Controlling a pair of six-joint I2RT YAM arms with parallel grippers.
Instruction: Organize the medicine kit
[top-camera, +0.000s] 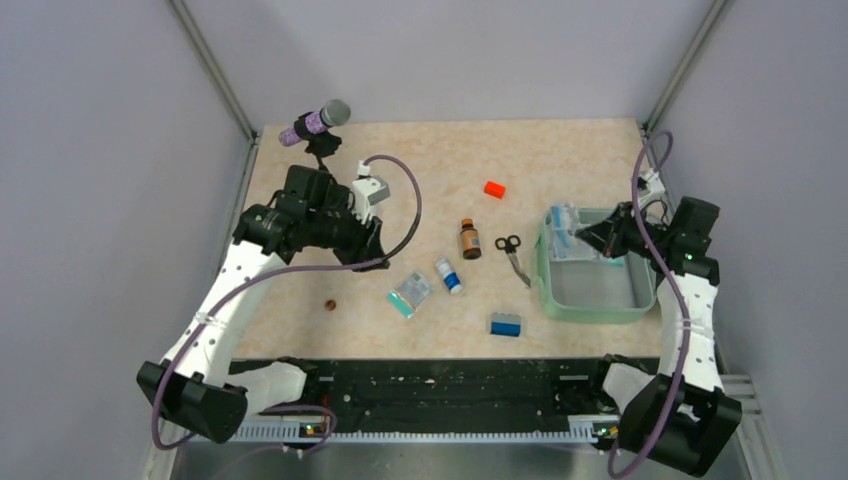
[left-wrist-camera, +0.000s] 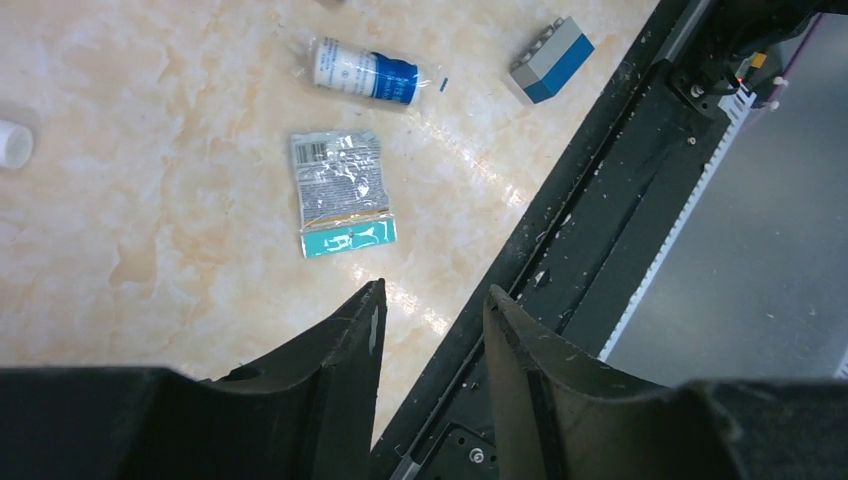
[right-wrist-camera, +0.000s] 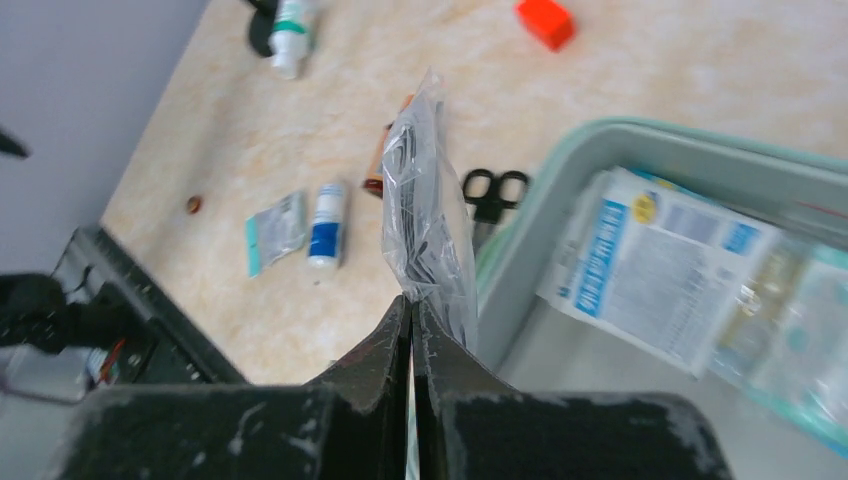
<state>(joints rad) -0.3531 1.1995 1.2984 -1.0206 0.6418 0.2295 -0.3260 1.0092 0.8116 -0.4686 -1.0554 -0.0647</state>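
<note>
The right wrist view shows the right hand (right-wrist-camera: 411, 310) clamped on a clear pouch (right-wrist-camera: 425, 200), apparently over the rim of the open medicine kit (top-camera: 592, 313) at the tabletop's (top-camera: 420, 160) right edge. The left hand (left-wrist-camera: 435, 290), spread apart and empty, hangs over the left side.

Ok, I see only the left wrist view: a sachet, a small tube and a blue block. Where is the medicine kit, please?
Observer: The medicine kit lies open at the right side of the table.
Operator: Does the other arm hold something?
Observer: Yes, the right pincer is shut on a clear plastic packet.
Operator: Anything loose near the kit?
Observer: Yes, black scissors lie on the table just outside its left wall.
</note>
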